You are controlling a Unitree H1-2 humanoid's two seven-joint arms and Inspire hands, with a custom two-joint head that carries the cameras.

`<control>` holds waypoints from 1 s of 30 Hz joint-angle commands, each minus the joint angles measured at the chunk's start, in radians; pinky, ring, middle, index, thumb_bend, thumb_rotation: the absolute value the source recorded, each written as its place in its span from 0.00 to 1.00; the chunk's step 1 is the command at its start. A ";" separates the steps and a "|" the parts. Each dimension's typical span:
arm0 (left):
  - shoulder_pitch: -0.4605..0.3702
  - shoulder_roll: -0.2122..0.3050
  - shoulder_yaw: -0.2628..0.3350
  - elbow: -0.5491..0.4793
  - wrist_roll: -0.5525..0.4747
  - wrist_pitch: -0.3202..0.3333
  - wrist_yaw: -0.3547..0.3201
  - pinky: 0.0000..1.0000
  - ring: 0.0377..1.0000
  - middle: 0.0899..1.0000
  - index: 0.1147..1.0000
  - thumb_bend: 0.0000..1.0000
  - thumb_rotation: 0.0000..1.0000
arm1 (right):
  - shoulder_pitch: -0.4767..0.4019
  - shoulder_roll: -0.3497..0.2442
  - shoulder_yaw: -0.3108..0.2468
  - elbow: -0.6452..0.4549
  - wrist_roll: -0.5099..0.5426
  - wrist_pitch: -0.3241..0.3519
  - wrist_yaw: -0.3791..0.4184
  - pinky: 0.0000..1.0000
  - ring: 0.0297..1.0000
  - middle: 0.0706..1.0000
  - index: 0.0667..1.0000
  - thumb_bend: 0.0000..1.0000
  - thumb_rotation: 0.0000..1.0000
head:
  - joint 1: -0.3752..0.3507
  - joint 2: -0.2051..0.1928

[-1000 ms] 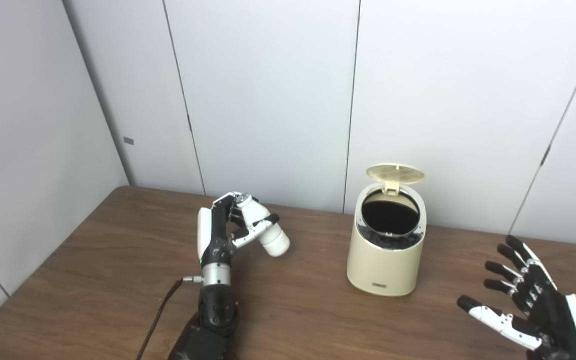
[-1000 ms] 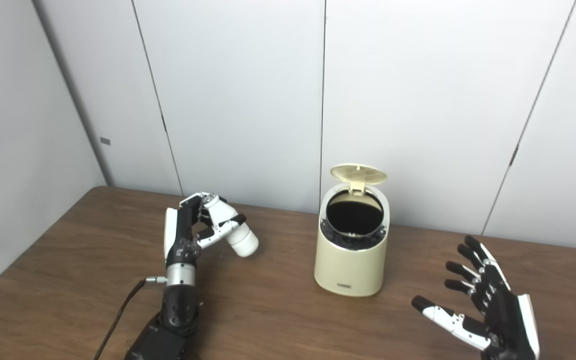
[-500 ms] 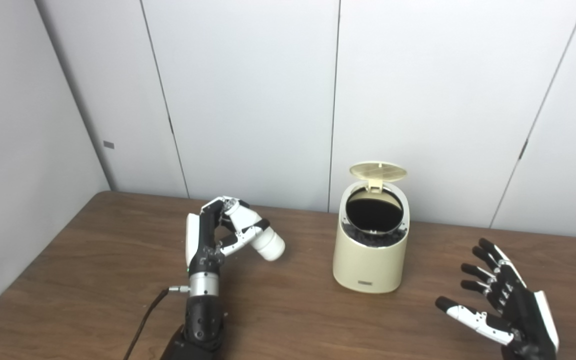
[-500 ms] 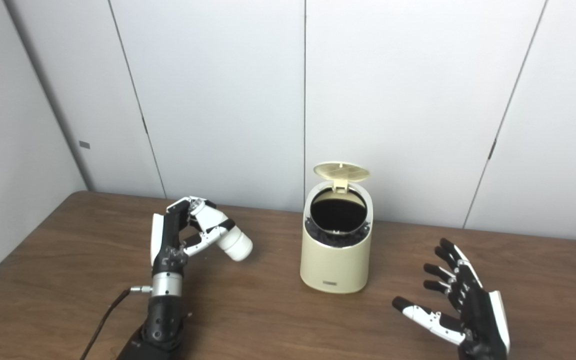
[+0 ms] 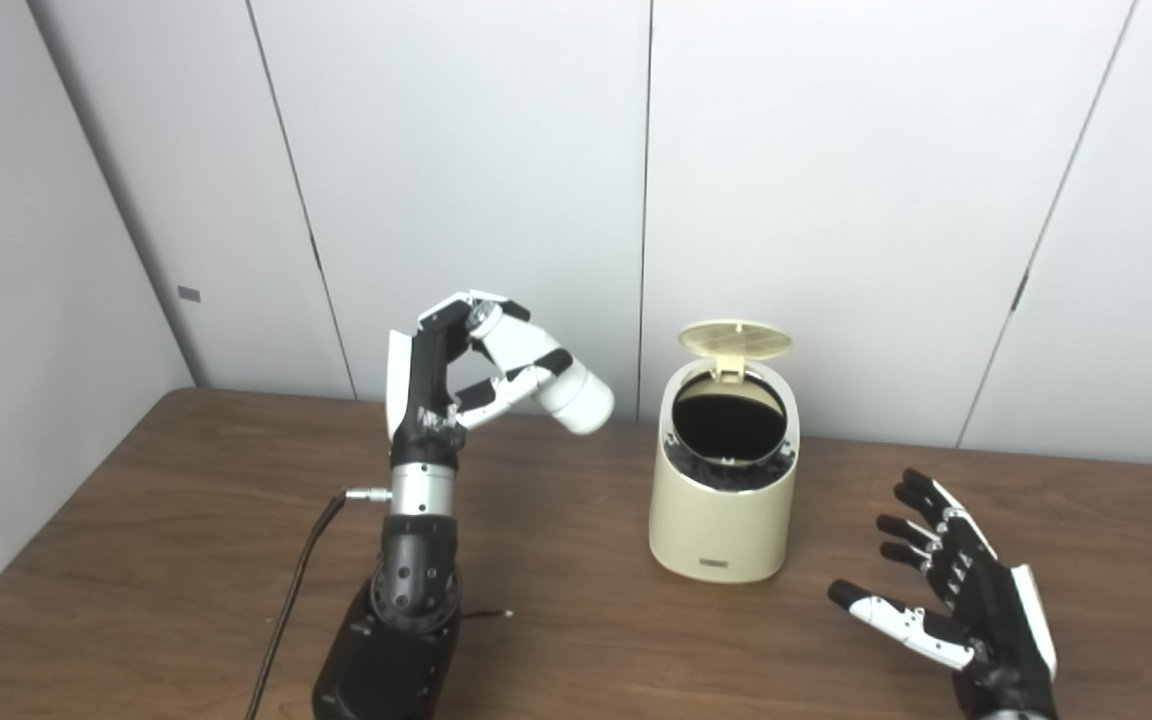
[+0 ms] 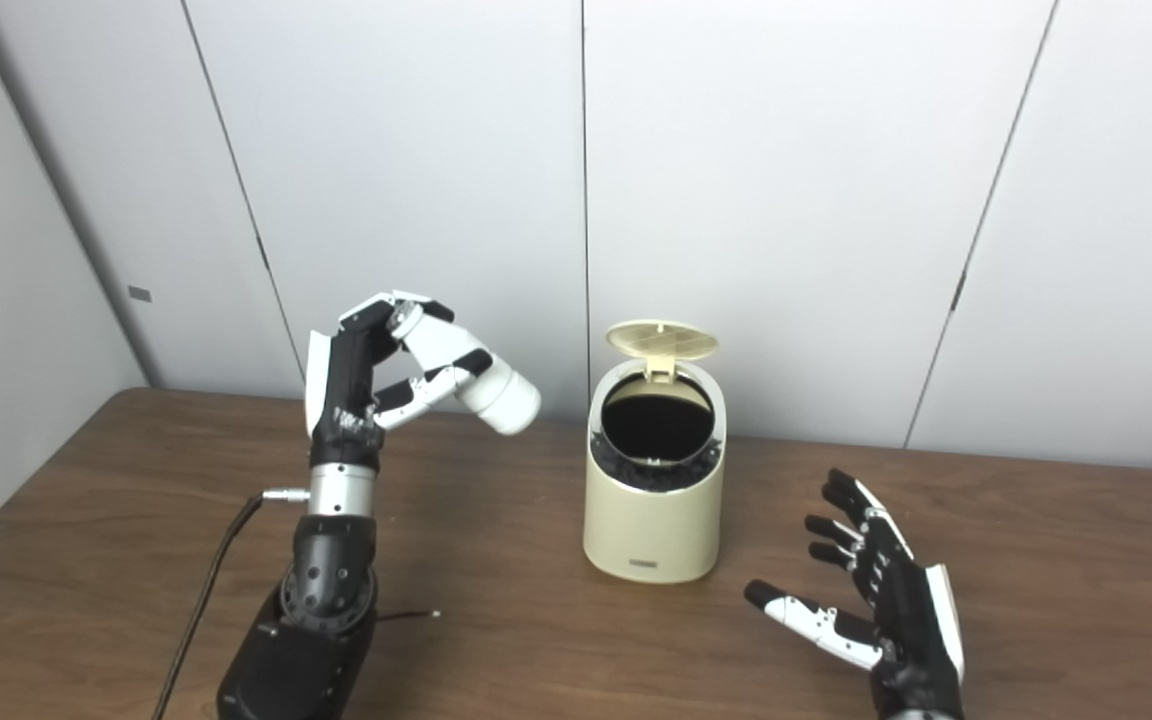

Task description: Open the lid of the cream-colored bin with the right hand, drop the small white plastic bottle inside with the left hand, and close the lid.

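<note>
A cream-colored bin (image 5: 723,500) is seen just right of the frame's center, standing upright on the brown wooden desk (image 5: 186,520). Its lid (image 5: 735,340) is raised on a hinge at the far side of the rim, and the dark round opening is exposed beneath it.

The left robot hand (image 5: 456,370) is held up at the left of center, well above the desk surface, on an arm that rises nearly straight from the bottom edge. Its fingers and thumb are clamped on the small white plastic bottle (image 5: 546,372), which is tilted, with its narrow end up among the fingers and its broad end pointing down and to the right, toward the bin. The bottle is shown to the left of the bin, at about the height of the raised lid, and apart from it; it is not over the opening.

The right robot hand (image 5: 956,600) is seen at the lower right of the frame, to the right of the bin and apart from it. Nothing is held in it, and its fingers are spread, with the thumb stretched toward the left.

A thin dark cable (image 5: 291,600) is seen running from the left wrist down to the bottom edge. Pale gray wall panels (image 5: 836,180) fill the upper part of the frame behind the desk.
</note>
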 commanded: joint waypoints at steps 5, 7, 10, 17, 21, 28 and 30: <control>-0.081 -0.018 -0.003 -0.069 0.051 -0.007 0.004 0.36 0.42 0.43 0.44 0.48 0.00 | -0.039 0.009 0.004 -0.013 -0.009 -0.072 -0.018 0.69 0.75 0.87 0.84 0.72 0.14 | -0.008 -0.004; -0.096 -0.027 -0.003 -0.076 0.039 -0.001 -0.006 0.36 0.42 0.43 0.44 0.48 0.00 | -0.039 0.009 0.005 -0.010 -0.008 -0.078 -0.016 0.69 0.75 0.87 0.85 0.73 0.16 | -0.009 -0.004; -0.111 -0.039 -0.007 -0.083 0.049 0.010 -0.006 0.37 0.42 0.43 0.43 0.48 0.00 | -0.039 0.010 0.005 -0.010 -0.011 -0.076 -0.018 0.70 0.75 0.87 0.85 0.73 0.18 | -0.011 -0.003; -0.116 -0.070 -0.017 -0.074 0.046 0.002 -0.005 0.37 0.42 0.43 0.43 0.48 0.00 | -0.040 0.020 0.002 -0.010 -0.010 -0.074 -0.027 0.71 0.76 0.88 0.85 0.72 0.14 | -0.020 0.001; -0.110 -0.091 -0.023 -0.061 0.057 -0.006 0.007 0.37 0.42 0.44 0.42 0.48 0.00 | -0.041 0.021 0.002 -0.012 -0.012 -0.076 -0.029 0.71 0.76 0.87 0.85 0.72 0.13 | -0.023 0.002; -0.100 -0.123 -0.032 -0.022 0.067 -0.042 0.025 0.36 0.42 0.43 0.44 0.48 0.00 | -0.039 0.025 0.001 -0.015 -0.011 -0.078 -0.035 0.71 0.75 0.86 0.85 0.72 0.12 | -0.030 0.006; -0.096 -0.128 -0.034 -0.014 0.066 -0.050 0.025 0.36 0.42 0.43 0.44 0.48 0.00 | -0.038 0.026 0.002 -0.018 -0.010 -0.075 -0.034 0.72 0.76 0.87 0.85 0.72 0.12 | -0.033 0.007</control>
